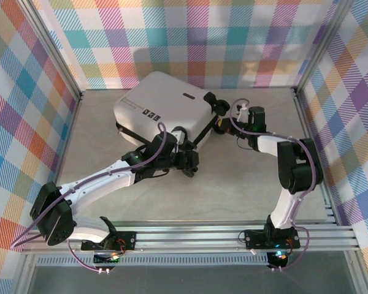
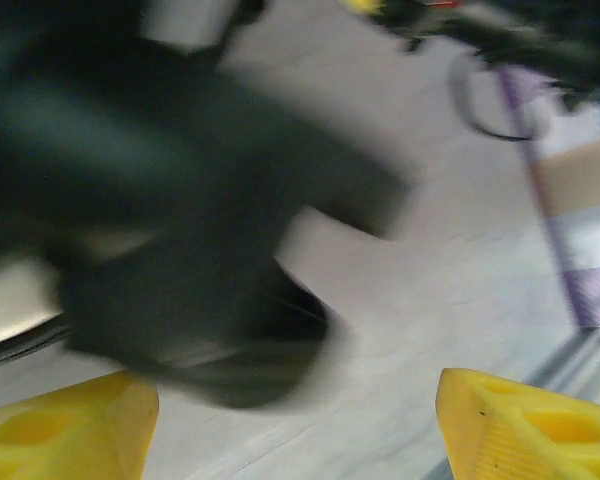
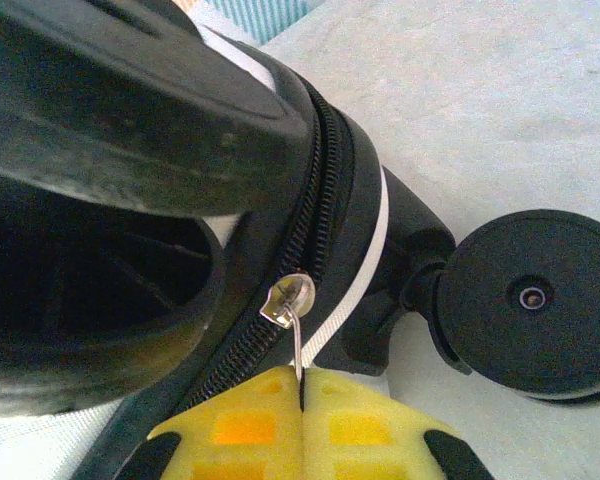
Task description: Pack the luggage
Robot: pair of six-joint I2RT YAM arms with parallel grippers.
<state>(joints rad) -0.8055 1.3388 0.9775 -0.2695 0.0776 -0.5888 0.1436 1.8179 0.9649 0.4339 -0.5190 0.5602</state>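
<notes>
Luggage (image 1: 162, 104): the shell was smooth, hard white plastic with a soft sheen. Its zipper (image 3: 318, 180) was black, fine-toothed and matt, while the zipper pull (image 3: 288, 298) was bright polished metal. The wheel (image 3: 532, 298) was matt black plastic. The right pincer (image 3: 302, 385) was smooth moulded yellow plastic. The bench (image 1: 233, 190) looked matt, mottled grey and stone-like, and the front rail (image 1: 190, 233) was brushed metal.

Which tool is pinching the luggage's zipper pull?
The right tool, shut on the metal zipper pull; the left tool has its yellow jaws standing apart.

A lab test booth: plaid walls (image 1: 190, 37), aluminium frame rails (image 1: 190, 236), grey tabletop (image 1: 233, 190).
</notes>
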